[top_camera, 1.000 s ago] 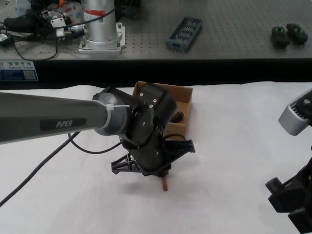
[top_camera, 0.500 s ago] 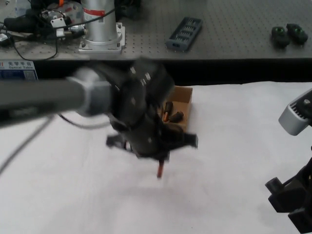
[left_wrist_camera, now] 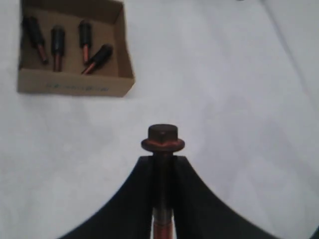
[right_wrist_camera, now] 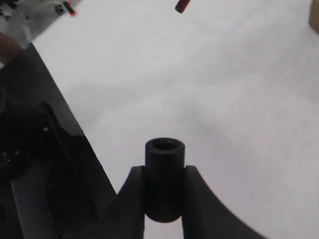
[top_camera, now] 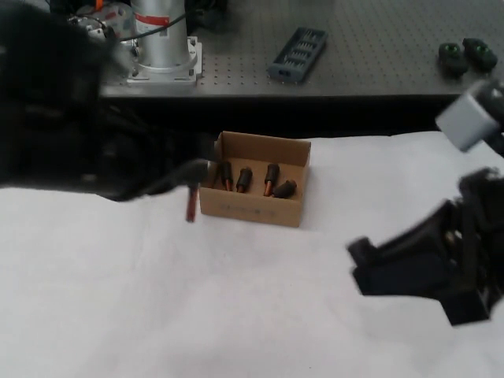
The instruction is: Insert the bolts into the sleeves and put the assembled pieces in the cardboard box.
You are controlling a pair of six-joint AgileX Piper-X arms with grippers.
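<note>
Left claw [left_wrist_camera: 162, 162]: clamped on bolt [left_wrist_camera: 162, 139], head past tips | right claw [right_wrist_camera: 164, 174]: clamped on sleeve [right_wrist_camera: 165, 152] | box [left_wrist_camera: 75, 85]: well beyond left claw | line shaft up with bore before pushing.

1. Soft, even light falls from above onto the white cloth [top_camera: 260, 315], which looks bright but has no glare.
2. Shadows are faint. In my right wrist view a pale grey patch lies on the cloth beyond the sleeve [right_wrist_camera: 165, 179].
3. In the high view my left arm [top_camera: 63, 134] is a smeared dark mass without edges. My right arm [top_camera: 441, 260] is smeared too, though less.
4. In my left wrist view the bolt [left_wrist_camera: 162, 142] head looks soft, and the cardboard box [left_wrist_camera: 75, 87] behind it softer.
5. My left gripper [left_wrist_camera: 162, 164] and right gripper [right_wrist_camera: 165, 174] show as flat black silhouettes.
6. The metal bench [top_camera: 354, 47] at the back is dimmer and crisp.
</note>
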